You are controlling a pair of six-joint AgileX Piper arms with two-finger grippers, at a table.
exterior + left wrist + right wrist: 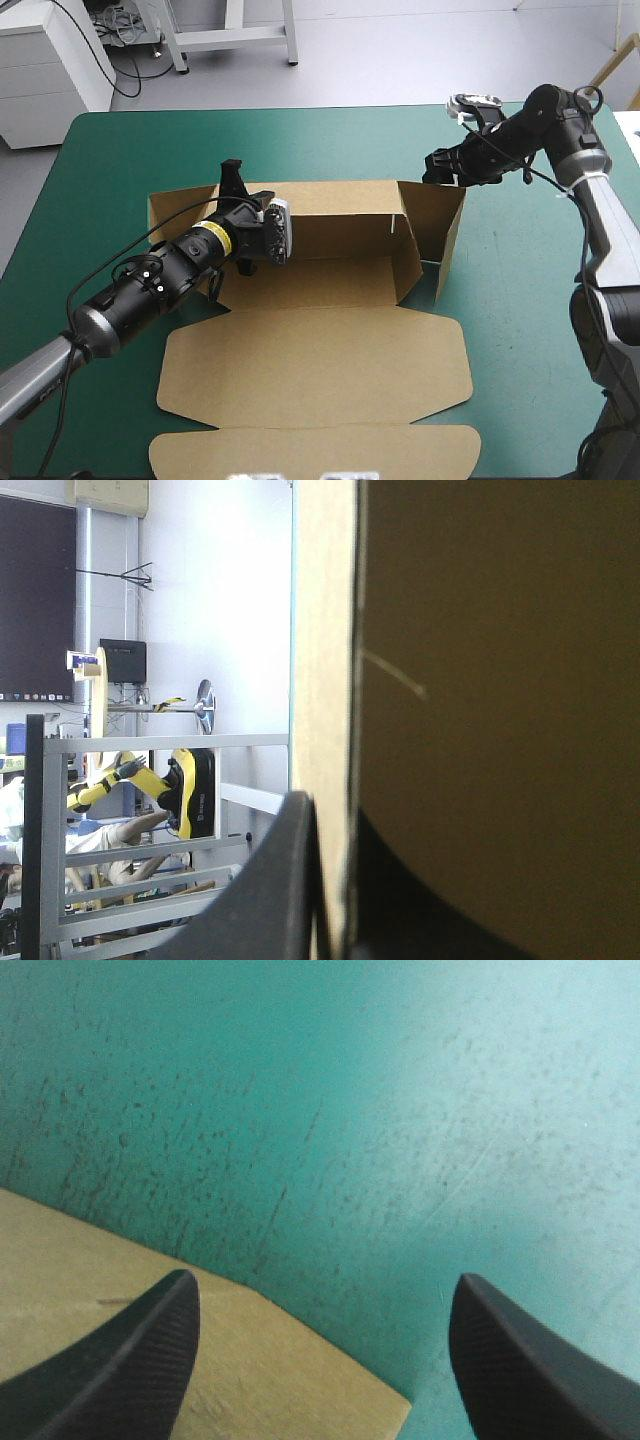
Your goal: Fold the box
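We find the box [330,350], a cut sheet of brown board, partly raised on the counter [120,160] with its teal-green cover. One long wall and one end wall stand upright. The broad lid panel lies flat on the side nearer the robot.

Left hand [235,185], two broad black curved fins: it sits at the top edge of the long wall, toward the end of that wall farther from the right hand. In the left wrist view the edge of the board rises straight between the fins. One black finger [285,880] lies on one face, and the other shows as a dark shape on the opposite face. The hand is all but closed, with the sheet pinched between the fins. We record the left hand as holding the box [480,680].

Right hand [437,165], of the same black fins: it stands near the far top corner of the raised end wall. In its own view the fins are spread wide, with nothing between them. Bare teal-green cover [350,1110] lies ahead of the hand. A flat corner of the brown board [260,1360] lies under one fin and part of the gap. We cannot tell whether that fin touches the board.
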